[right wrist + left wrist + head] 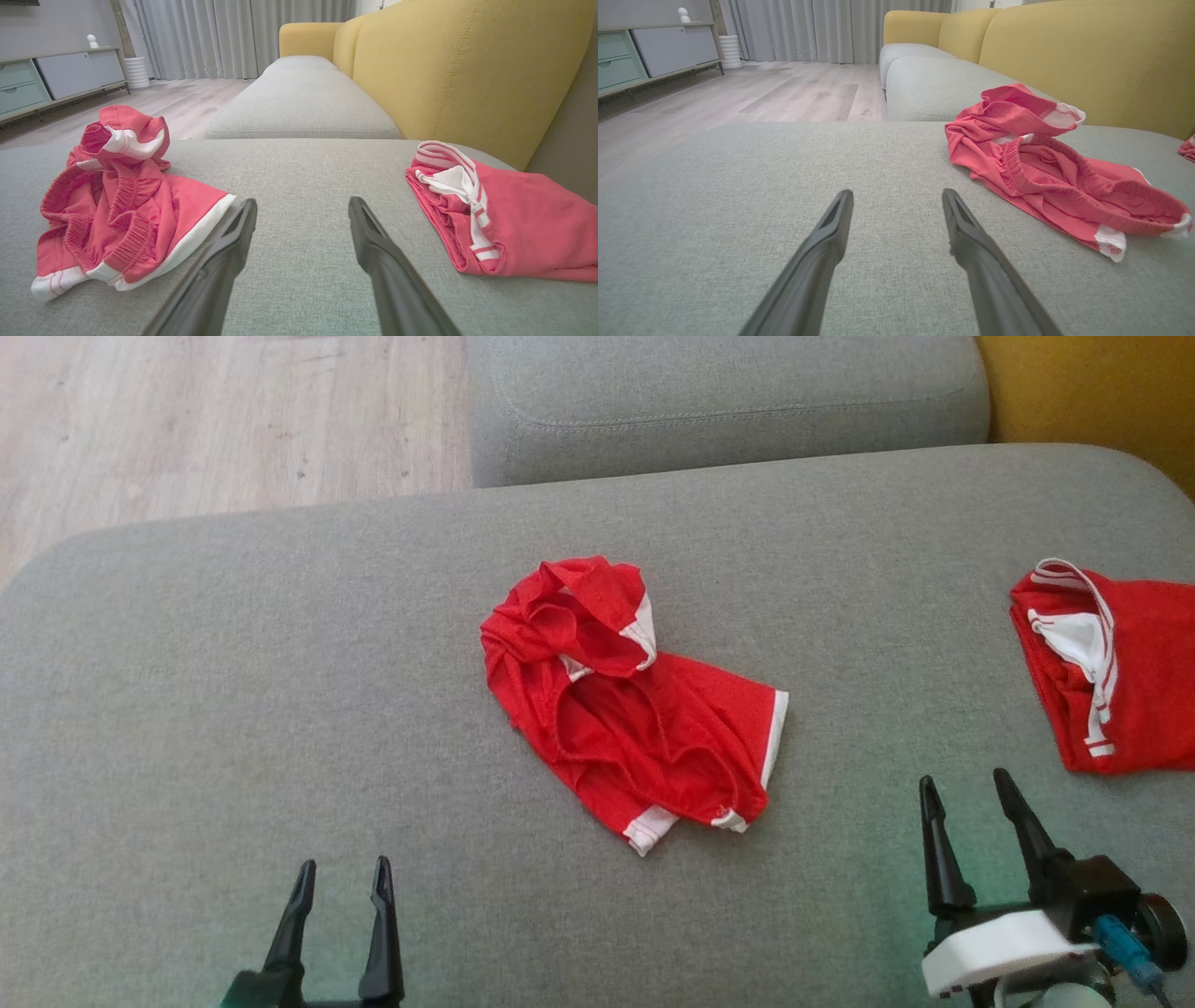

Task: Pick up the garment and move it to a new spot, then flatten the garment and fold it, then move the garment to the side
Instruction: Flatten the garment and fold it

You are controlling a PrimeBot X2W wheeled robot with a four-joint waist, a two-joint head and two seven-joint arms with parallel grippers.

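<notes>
Head view looks down on the grey sofa seat [233,709], where the red garment [635,700] with white trim lies crumpled near the middle. One end is bunched up over the rest and the elastic waistband gapes open, so nothing about it is flat. The left gripper [344,865] hovers at the near edge, down and to the left of the cloth and well apart from it, its jaws spread wide and empty. The right gripper [964,780] hangs off to the garment's right, also clear of it, jaws just as wide and holding nothing. Further right, near the edge of the seat, lies a second red piece [1120,681] with white stripes, looking roughly folded and lying compact, touched by neither gripper. From where I stand, the work on the crumpled garment looks barely started. No finger is on it, so the pick-up, the flattening, the fold and the final move aside all seem left to do.
</notes>
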